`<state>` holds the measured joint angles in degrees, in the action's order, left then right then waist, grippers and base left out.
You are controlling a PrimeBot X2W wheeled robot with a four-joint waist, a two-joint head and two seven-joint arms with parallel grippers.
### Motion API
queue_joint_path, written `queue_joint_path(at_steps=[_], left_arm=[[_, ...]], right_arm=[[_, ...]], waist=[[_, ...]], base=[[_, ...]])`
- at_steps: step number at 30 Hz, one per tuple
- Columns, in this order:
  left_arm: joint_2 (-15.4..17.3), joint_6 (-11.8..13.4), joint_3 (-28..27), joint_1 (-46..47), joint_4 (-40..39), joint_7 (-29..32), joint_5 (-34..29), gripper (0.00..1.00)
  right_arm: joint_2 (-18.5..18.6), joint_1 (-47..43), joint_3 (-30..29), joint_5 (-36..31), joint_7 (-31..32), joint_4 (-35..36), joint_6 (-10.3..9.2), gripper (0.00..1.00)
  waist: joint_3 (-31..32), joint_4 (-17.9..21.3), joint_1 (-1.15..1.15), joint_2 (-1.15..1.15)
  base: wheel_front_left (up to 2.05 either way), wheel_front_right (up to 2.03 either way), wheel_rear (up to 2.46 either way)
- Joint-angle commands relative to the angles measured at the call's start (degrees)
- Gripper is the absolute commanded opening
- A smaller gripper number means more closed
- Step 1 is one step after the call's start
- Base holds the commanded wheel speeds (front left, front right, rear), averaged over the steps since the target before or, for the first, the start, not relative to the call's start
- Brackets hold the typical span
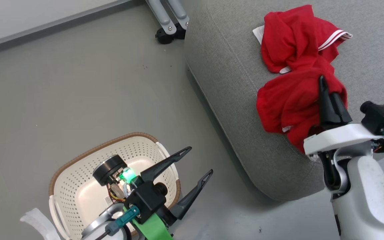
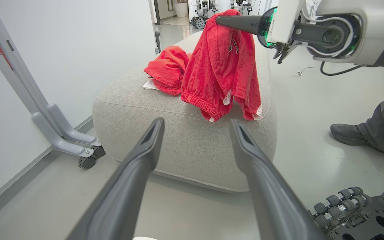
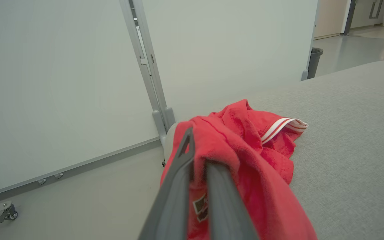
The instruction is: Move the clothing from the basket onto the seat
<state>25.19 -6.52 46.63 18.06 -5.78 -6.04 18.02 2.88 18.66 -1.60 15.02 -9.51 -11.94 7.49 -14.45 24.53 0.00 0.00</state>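
One piece of red clothing [image 1: 292, 40] with white trim lies crumpled on the grey seat [image 1: 232, 76]. My right gripper [image 1: 322, 80] is shut on a second red garment [image 1: 285, 103], which hangs from its fingers over the seat's near edge. In the right wrist view the fabric [image 3: 245, 173] drapes over the right gripper [image 3: 197, 146], with the lying garment [image 3: 278, 126] beyond it. The cream basket [image 1: 78, 180] stands on the floor at lower left; its visible floor is bare. My left gripper [image 1: 199, 160] is open above the basket's right rim, holding nothing. From the left wrist, the held garment [image 2: 222, 66] dangles above the seat [image 2: 185, 146].
A grey partition stand on castors [image 1: 167, 30] is beside the seat's far corner, with a white wall panel [image 3: 62, 83] behind. A person's shoe [image 2: 348, 133] and trouser leg are on the floor to the seat's right. A dark bin [image 3: 313, 61] stands far off.
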Motion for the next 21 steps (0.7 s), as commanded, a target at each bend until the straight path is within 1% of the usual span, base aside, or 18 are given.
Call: queue_joint_path(at_steps=[1,7,10,14,18,21], left_arm=[[0.81,0.0,-0.36,1.44,-0.79,0.25,-0.38,1.0],[3.05,-0.14,-1.81,4.69,-3.88,1.27,-1.17,1.0],[4.11,-0.21,-2.58,6.59,-5.36,1.94,-1.73,1.0],[5.64,-0.42,-3.2,9.46,-7.31,2.56,-2.65,1.0],[6.89,-0.58,-3.32,12.54,-9.05,3.21,-3.12,1.0],[8.03,-0.7,-3.09,14.68,-10.13,3.59,-3.4,1.0]], right_arm=[[0.01,2.38,-1.08,0.31,-0.51,0.49,0.0,0.0],[0.15,11.67,-7.56,-1.08,0.05,2.7,-0.01,0.0],[1.13,16.88,-10.74,-0.4,1.79,3.41,-0.01,0.0],[3.24,23.84,-14.66,0.08,4.19,2.25,0.0,0.0],[5.39,29.81,-18.3,1.02,6.12,-1.82,0.0,0.0],[6.96,33.79,-19.98,1.64,6.6,-7.0,0.0,0.0]], waist=[[-3.33,-0.36,0.0,0.0],[-9.3,-1.45,0.0,0.0],[-12.8,-2.16,0.0,0.0],[-17.64,-3.35,0.0,0.0],[-22.87,-4.64,0.0,0.0],[-26.74,-5.48,0.0,0.0]], base=[[0.0,0.0,0.0],[0.0,0.0,0.0],[0.0,0.0,0.0],[0.0,0.0,0.0],[0.0,0.0,0.0],[0.0,0.0,0.0]])
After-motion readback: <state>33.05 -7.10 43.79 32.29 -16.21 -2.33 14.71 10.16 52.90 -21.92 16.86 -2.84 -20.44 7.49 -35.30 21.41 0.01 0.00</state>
